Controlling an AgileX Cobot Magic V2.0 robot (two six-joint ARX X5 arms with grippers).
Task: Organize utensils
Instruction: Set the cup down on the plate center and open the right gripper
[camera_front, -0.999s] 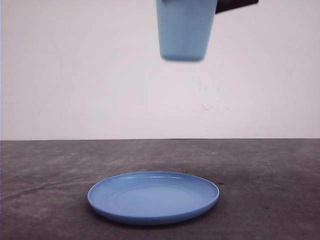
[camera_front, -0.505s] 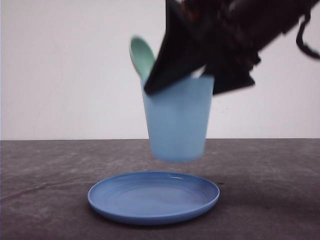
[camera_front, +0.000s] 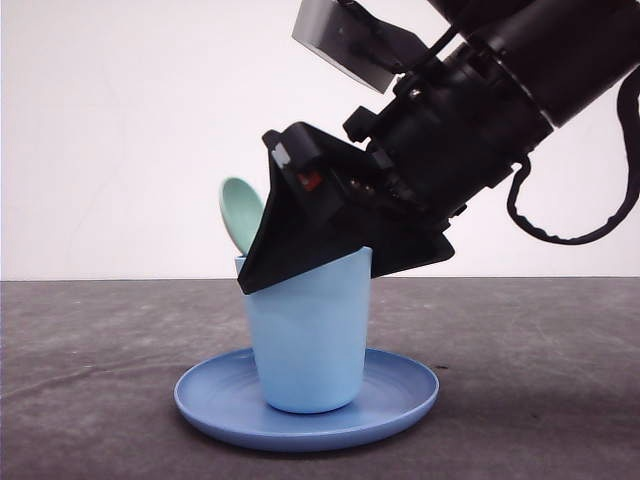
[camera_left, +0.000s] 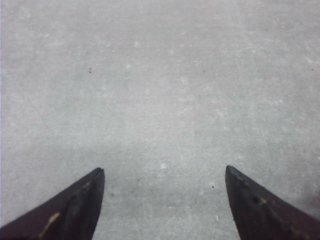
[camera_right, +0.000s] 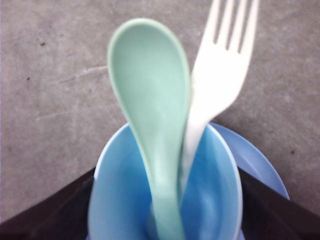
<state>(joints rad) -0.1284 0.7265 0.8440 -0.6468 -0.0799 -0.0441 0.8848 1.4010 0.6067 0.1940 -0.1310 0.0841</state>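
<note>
— Since a second ago the cup (camera_front: 310, 335) has dropped from high above down onto the plate (camera_front: 400, 395), and the right arm has come into the front view with it. Is it fully settled?

— Its base looks to be resting at the plate's middle, near the front edge of the surface (camera_front: 90, 340), though it seems to lean a little, so I can't say it sits flat. The right hand (camera_front: 305, 262) is clamped around the cup's upper wall, one dark finger on each side of the rim in the right wrist view.

— And the utensils?

— Both stand inside the cup, handles down. The spoon (camera_right: 150, 105) has its mint bowl above the rim; the fork (camera_right: 222, 75) leans just beside it, touching, tines up. From the front, the spoon's bowl peeks out behind the hand.

— How would they handle?

— Thin plastic: light, stiff, smooth, so likely to slip or rattle if the cup tips. I'd leave them be, or take one by the neck below its head.

— The left hand (camera_left: 162, 200)?

— Spread wide, holding nothing, hovering over bare grey surface.

— Farther back?

— Just the far edge of the surface and a plain white wall (camera_front: 120, 130).
</note>
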